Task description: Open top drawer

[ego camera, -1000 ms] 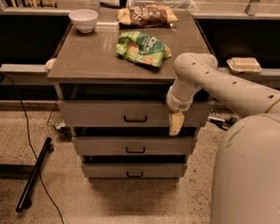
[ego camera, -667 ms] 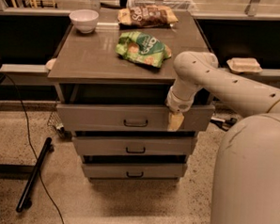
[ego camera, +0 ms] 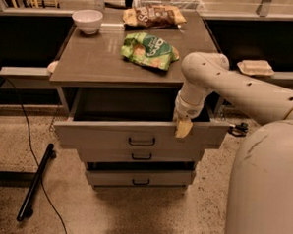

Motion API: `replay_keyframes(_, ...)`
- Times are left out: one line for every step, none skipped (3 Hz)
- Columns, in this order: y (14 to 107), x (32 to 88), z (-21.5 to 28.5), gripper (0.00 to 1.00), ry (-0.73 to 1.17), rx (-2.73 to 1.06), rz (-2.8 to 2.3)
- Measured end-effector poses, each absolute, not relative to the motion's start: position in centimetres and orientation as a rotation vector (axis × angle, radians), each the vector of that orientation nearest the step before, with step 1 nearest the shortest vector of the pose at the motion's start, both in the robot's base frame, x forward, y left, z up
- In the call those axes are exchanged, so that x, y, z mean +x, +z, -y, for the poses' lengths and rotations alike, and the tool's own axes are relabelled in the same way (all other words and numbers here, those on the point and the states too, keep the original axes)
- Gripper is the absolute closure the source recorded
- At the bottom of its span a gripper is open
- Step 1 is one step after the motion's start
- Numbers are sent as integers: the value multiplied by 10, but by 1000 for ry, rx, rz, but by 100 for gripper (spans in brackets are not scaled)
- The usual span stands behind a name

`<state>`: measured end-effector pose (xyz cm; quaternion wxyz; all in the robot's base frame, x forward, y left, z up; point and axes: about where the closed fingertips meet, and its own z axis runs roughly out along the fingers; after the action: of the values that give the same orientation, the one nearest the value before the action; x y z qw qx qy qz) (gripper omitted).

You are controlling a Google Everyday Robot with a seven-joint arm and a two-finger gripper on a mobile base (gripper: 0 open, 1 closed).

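The gripper (ego camera: 184, 127) hangs at the upper edge of the top drawer (ego camera: 101, 135), right of its dark loop handle (ego camera: 142, 141) (how far open it is, or whether it grips anything, cannot be told). The drawer juts out past the two narrower drawer fronts (ego camera: 141, 167) beneath. On the cabinet top (ego camera: 90, 64) lie a green chip bag (ego camera: 149, 50), a brown snack bag (ego camera: 154, 16) and a white bowl (ego camera: 87, 21).
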<state>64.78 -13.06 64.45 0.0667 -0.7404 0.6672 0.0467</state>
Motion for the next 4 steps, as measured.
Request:
replay_keyframes(644, 648, 131, 87, 141, -2232, -2011)
replay_keyframes(644, 648, 131, 63, 141, -2232, -2011)
replay_keyframes(644, 648, 131, 39, 141, -2232, -2011)
replay_keyframes(644, 648, 131, 16, 141, -2232, -2011)
